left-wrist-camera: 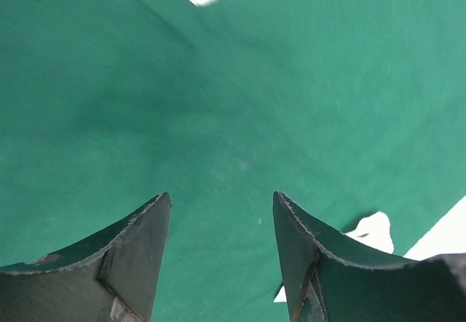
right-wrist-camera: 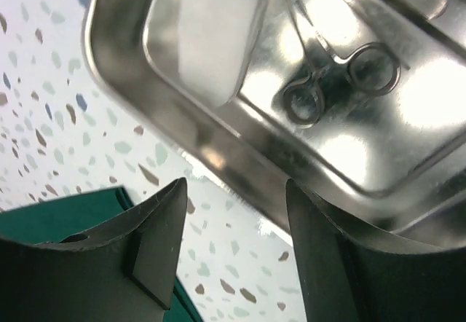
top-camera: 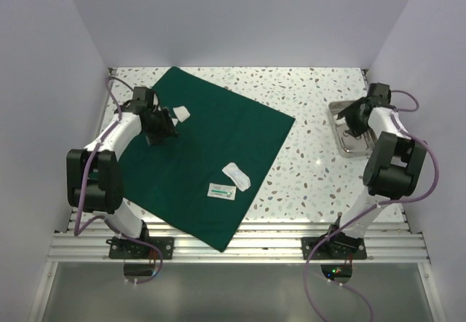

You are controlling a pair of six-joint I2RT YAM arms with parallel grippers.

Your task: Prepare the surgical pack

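The left gripper (left-wrist-camera: 222,199) hangs with its jaws parted and nothing between them, right above the surgical pack (top-camera: 218,143), over the far-left part of that spread green sheet (it lies cornerwise, one corner toward the arms). The right gripper (right-wrist-camera: 234,185), also parted and empty, stands well off the sheet's right side, over a steel tray (right-wrist-camera: 167,118). The left one is plainly nearer.

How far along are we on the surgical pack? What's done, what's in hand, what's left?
Done: the green drape lies spread flat, with a white square, a white packet and a labelled packet on it.
In hand: nothing. The left end effector hovers open over the drape, and the right end effector is open above the steel tray.
Left: a ring-handled instrument and a white pad sit in the tray, and the drape is not yet folded.
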